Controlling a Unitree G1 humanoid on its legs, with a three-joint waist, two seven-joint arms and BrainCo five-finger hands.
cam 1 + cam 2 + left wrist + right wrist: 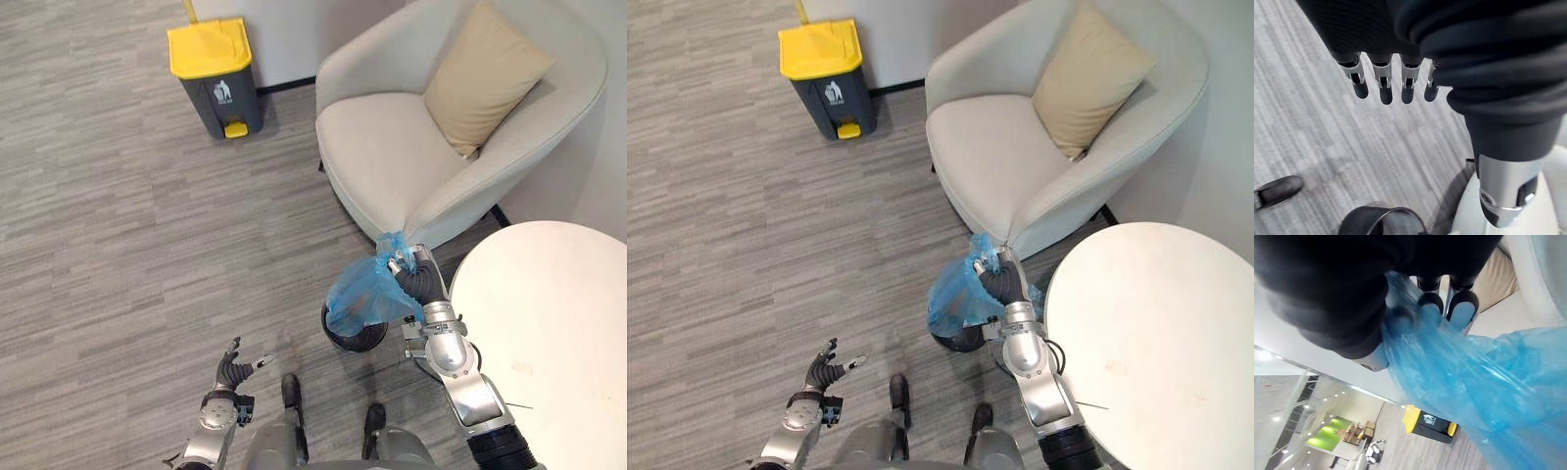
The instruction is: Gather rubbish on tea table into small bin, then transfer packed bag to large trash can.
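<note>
A blue plastic bag (364, 297) hangs above the small black bin (353, 337) on the floor, its gathered top pinched in my right hand (405, 264). In the right wrist view the blue bag (1484, 396) runs between my curled fingers (1462, 303) and thumb. The large grey trash can with a yellow lid (214, 74) stands far off by the wall. My left hand (233, 370) hangs low near the floor, fingers relaxed and holding nothing. The round white tea table (549, 333) is at the right, its top bare.
A cream armchair (431, 127) with a tan cushion (485, 76) stands just beyond the bin. Grey striped carpet (147, 245) stretches between me and the large trash can.
</note>
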